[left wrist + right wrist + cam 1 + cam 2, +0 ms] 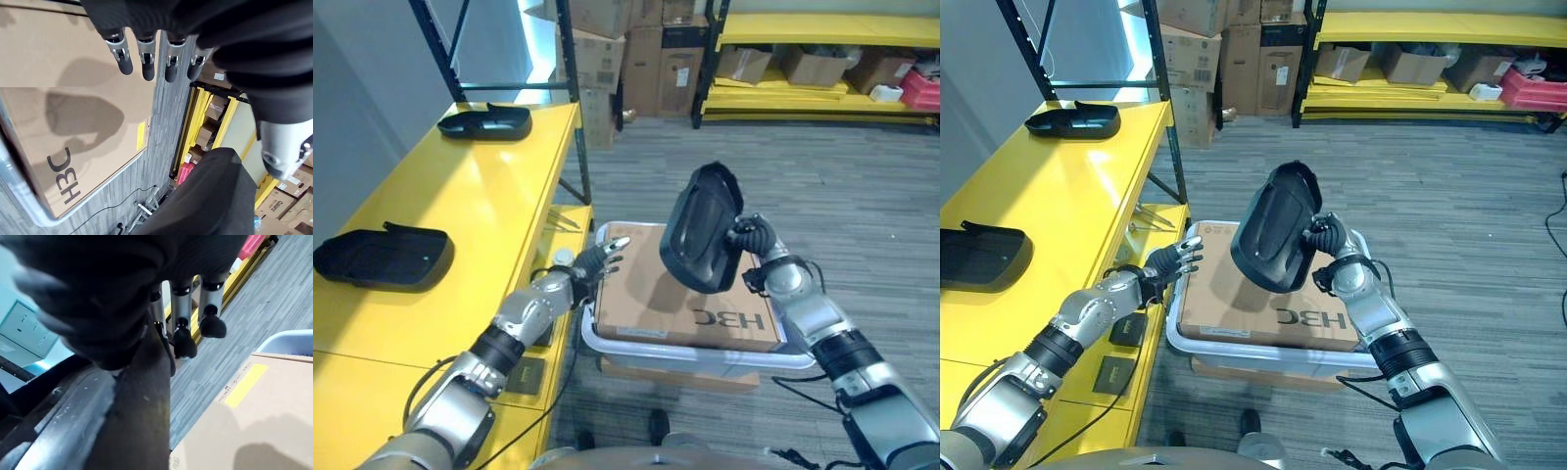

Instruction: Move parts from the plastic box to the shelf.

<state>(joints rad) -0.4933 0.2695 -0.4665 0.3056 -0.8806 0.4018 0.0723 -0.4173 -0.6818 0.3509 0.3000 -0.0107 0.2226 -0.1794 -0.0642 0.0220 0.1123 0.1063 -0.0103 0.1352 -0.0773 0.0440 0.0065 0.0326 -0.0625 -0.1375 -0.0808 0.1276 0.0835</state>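
— Part's position? State of the hands?
— Black part (pixel 702 230) was held above the plastic box (pixel 607 345), gripped by the right hand (pixel 753 236). Left hand (pixel 597 260) was kept spread, nothing held.

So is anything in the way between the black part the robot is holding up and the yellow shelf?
The left hand hangs open between the black part, gripped by the right hand, and the yellow shelf. Two more parts already lie there.
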